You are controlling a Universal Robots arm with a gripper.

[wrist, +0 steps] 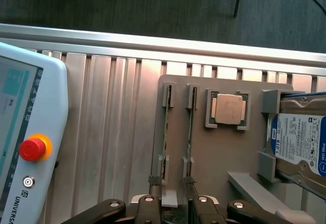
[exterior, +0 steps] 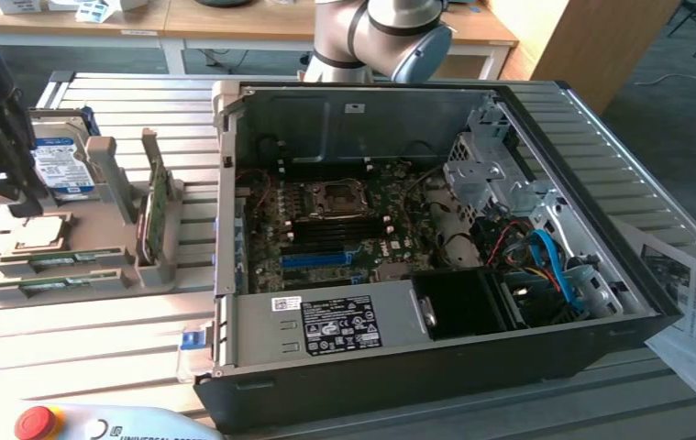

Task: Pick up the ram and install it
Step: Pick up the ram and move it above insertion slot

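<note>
Just below the gripper (wrist: 172,183), a grey tray (wrist: 219,152) holds two thin green sticks standing on edge, side by side. The gripper is partly open and holds nothing, and the ram (wrist: 166,127) lines up with the gap between its fingers. The other stick (wrist: 190,127) sits beside it, then a square chip (wrist: 228,108) and a hard drive (wrist: 300,142).

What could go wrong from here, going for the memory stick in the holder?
1. The memory stick and a look-alike second stick stand close together in the holder. The open end effector hangs above their ends, one fingertip seemingly in line with the second stick: it might strike it or pinch the wrong one.
2. The case wall stands between the holder and the board's slots; a low carry could clip it.
</note>
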